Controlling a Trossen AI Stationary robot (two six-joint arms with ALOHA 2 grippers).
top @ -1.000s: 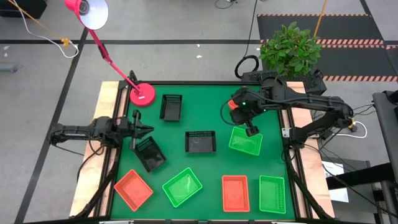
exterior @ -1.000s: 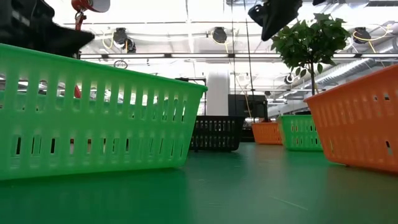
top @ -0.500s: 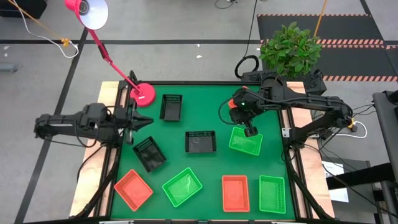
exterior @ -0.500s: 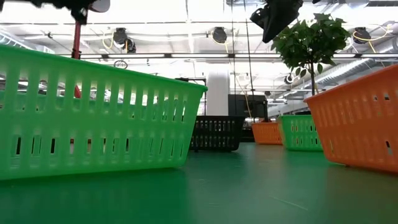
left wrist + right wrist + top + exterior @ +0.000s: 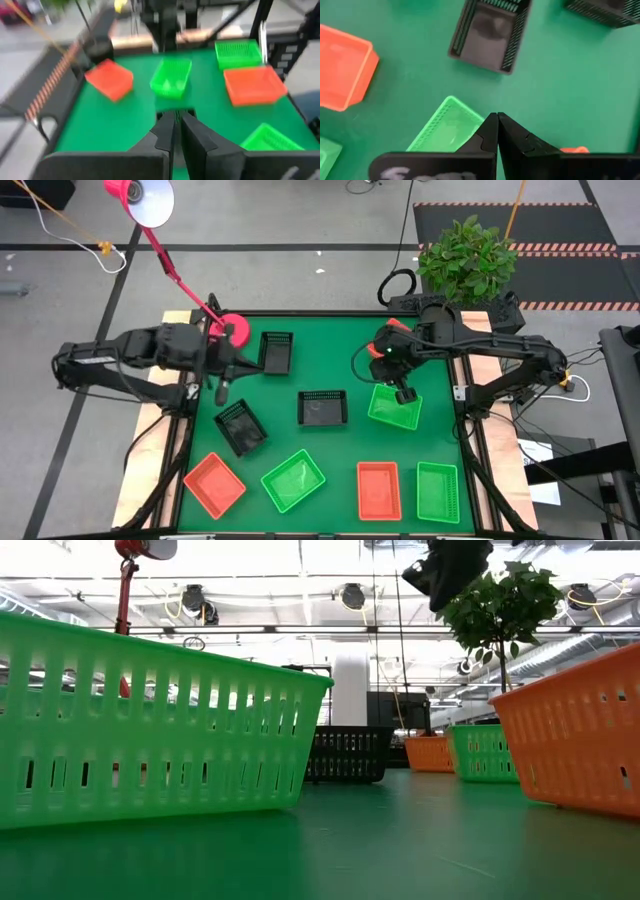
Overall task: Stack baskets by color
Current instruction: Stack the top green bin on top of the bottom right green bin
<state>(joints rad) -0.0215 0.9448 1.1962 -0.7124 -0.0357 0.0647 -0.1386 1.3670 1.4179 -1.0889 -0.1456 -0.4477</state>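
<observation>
Eight baskets show on the green surface [image 5: 330,360] in the high view, all lying single, none nested in another. Three are black: one at the far side near the lamp base [image 5: 275,351], one in the middle [image 5: 322,408], one turned askew nearer the left edge [image 5: 241,426]. Three are green: one under the right arm [image 5: 394,408], one in the near row left of centre [image 5: 294,480], one at the near right corner [image 5: 437,492]. Two red-orange ones sit in the near row, one at the left corner [image 5: 214,484] and one between the two near green baskets [image 5: 378,489]. A third red-orange basket may lie beneath the right arm, where a patch of that colour shows, but the arm hides too much to be sure.

So the sorting looks barely begun, or not at all: no stack of any colour stands yet, and every group remains to be gathered.

The left tool [image 5: 222,388] hangs above the surface between the far black basket and the askew one, its fingers nearly together and holding nothing. The right tool [image 5: 407,395] hovers over the far edge of the green basket below it, fingers pressed closed and empty. The pink lamp base [image 5: 232,332] stands at the far left corner, apart from the baskets.
</observation>
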